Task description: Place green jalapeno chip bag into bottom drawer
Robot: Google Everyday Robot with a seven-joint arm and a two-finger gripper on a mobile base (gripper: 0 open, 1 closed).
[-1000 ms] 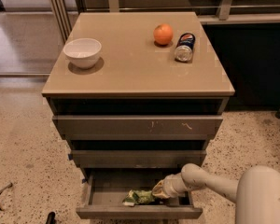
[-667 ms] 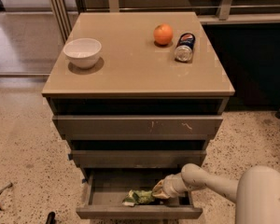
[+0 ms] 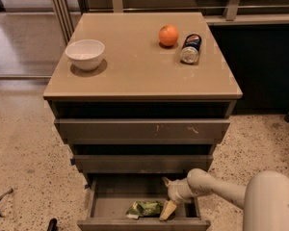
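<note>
We find the green jalapeno chip bag (image 3: 144,209) lying in the open bottom drawer (image 3: 111,207), near its front wall. The gripper (image 3: 167,210) sits at the bag's right end; it is spread, not clamped. Risk: a snagged bag could lift out on withdrawal.

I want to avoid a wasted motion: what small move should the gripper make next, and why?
Probably lift the gripper straight up and out of the bottom drawer. The green jalapeno chip bag already lies on the drawer's tray. The gripper looks open beside the bag's right end, not around it, and the drawer stands pulled out.
</note>
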